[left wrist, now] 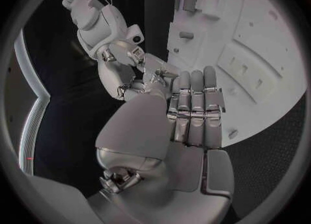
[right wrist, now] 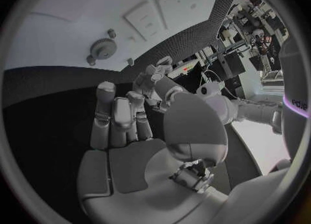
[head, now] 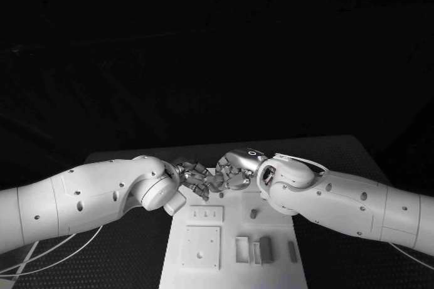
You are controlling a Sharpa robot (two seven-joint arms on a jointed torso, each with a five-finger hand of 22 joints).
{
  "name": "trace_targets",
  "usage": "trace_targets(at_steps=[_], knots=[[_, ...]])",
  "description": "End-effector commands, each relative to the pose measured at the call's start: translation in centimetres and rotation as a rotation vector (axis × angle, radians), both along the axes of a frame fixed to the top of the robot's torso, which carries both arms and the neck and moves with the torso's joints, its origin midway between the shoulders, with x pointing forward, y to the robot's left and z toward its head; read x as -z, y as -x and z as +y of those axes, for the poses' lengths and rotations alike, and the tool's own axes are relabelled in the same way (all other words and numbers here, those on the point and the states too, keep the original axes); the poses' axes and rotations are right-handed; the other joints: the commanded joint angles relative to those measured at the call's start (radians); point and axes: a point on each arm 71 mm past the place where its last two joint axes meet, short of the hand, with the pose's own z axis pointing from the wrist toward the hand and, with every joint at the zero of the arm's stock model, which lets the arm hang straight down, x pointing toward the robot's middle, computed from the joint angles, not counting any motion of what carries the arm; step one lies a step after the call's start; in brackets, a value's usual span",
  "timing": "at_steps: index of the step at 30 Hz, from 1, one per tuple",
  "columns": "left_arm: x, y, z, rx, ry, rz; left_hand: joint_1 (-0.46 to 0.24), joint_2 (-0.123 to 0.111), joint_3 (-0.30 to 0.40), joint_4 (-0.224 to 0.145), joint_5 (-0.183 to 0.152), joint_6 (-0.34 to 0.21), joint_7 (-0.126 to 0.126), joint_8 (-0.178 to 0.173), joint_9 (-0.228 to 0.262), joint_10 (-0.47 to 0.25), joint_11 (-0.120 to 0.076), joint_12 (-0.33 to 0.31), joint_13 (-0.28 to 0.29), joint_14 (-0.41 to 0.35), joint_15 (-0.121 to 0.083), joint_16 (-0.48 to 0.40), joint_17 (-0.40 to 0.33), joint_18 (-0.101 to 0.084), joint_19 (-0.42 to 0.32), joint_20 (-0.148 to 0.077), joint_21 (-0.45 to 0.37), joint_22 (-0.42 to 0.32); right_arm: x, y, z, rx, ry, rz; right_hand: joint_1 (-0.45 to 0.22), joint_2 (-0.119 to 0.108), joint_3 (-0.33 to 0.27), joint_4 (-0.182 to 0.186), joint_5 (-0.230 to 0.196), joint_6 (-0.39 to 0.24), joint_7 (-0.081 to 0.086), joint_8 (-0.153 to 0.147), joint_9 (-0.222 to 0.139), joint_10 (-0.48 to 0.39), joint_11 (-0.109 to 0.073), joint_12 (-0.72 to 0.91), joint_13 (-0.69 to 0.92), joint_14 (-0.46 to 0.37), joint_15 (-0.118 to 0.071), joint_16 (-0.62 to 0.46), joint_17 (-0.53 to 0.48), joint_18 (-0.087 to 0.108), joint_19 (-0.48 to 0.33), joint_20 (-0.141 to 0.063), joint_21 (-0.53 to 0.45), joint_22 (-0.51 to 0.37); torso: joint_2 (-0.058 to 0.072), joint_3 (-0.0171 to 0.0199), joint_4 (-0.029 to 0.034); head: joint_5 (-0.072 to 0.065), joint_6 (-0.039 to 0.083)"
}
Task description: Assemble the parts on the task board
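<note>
Robot hands [head: 217,175] meet above task board [head: 231,251] far edge.

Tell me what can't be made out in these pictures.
- Head view: whether a part sits between the left hand and right hand; their fingers hide it.
- Head view: the task board, its near end cut off by the bottom edge.
- Right wrist view: the gear, teeth too small to make out.
</note>
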Motion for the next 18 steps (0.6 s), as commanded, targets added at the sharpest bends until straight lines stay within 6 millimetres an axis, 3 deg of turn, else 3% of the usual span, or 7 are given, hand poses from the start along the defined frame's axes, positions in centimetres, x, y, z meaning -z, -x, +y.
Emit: trace_targets(at_steps=[1, 9, 12, 18], knots=[[-0.19, -0.08, -0.09, 0.006, 0.006, -0.018, 0.004, -0.005, 0.006, 0.001, -0.003, 0.002, 0.000, -0.005, -0.001, 0.003, 0.001, -0.005, 0.002, 0.004, 0.000, -0.003, 0.001, 0.006, 0.004, -0.004, -0.006, 0.001, 0.15, 0.04, 0.05, -0.005, 0.010, 0.015, -0.002, 0.009, 0.000, 0.002, 0.002, 0.042, 0.036, 0.003, 0.003, 0.006, -0.001, -0.001, -0.001, 0.001, -0.003, 0.000, -0.002, 0.013, 0.000, -0.008, 0.004, 0.013, 0.000, 0.0007, -0.0005, -0.001, 0.000], [-0.15, -0.09, -0.15, 0.011, 0.008, -0.013, 0.037, -0.005, 0.020, -0.002, -0.002, 0.004, -0.001, -0.006, 0.003, 0.006, 0.000, -0.006, 0.006, 0.006, -0.001, -0.003, 0.005, 0.005, 0.004, -0.005, -0.007, 0.006, 0.17, 0.07, 0.09, -0.005, 0.008, 0.022, -0.005, 0.009, -0.001, 0.003, 0.002, 0.042, 0.036, 0.003, 0.003, 0.007, -0.001, -0.001, -0.001, 0.000, -0.004, -0.001, -0.002, 0.013, 0.000, -0.008, 0.003, 0.012, 0.000, 0.0003, -0.0003, -0.003, -0.001], [-0.15, -0.09, -0.18, 0.012, 0.008, -0.013, 0.065, -0.019, 0.021, -0.004, 0.000, 0.007, -0.002, -0.006, 0.005, 0.009, -0.001, -0.007, 0.009, 0.009, -0.002, -0.002, 0.008, 0.004, 0.005, -0.006, -0.008, 0.009, 0.17, 0.09, 0.15, -0.006, 0.008, 0.023, -0.008, 0.009, -0.001, 0.003, 0.002, 0.042, 0.036, 0.002, 0.004, 0.007, -0.002, -0.002, -0.001, 0.000, -0.004, -0.001, -0.004, 0.013, 0.000, -0.007, 0.003, 0.012, 0.000, 0.0009, -0.0011, -0.003, -0.001], [-0.12, -0.10, -0.25, 0.008, 0.015, -0.006, 0.093, -0.025, 0.024, -0.003, 0.001, 0.013, -0.005, -0.005, 0.009, 0.016, -0.004, -0.007, 0.013, 0.014, -0.004, -0.001, 0.011, 0.003, 0.009, -0.007, -0.009, 0.012, 0.14, 0.18, 0.32, -0.011, 0.006, 0.023, -0.009, 0.009, -0.002, 0.003, 0.002, 0.042, 0.036, 0.002, 0.004, 0.007, -0.002, -0.002, -0.002, 0.000, -0.004, -0.001, -0.004, 0.013, 0.001, -0.007, 0.003, 0.012, 0.000, 0.0005, -0.0002, -0.003, -0.001]])
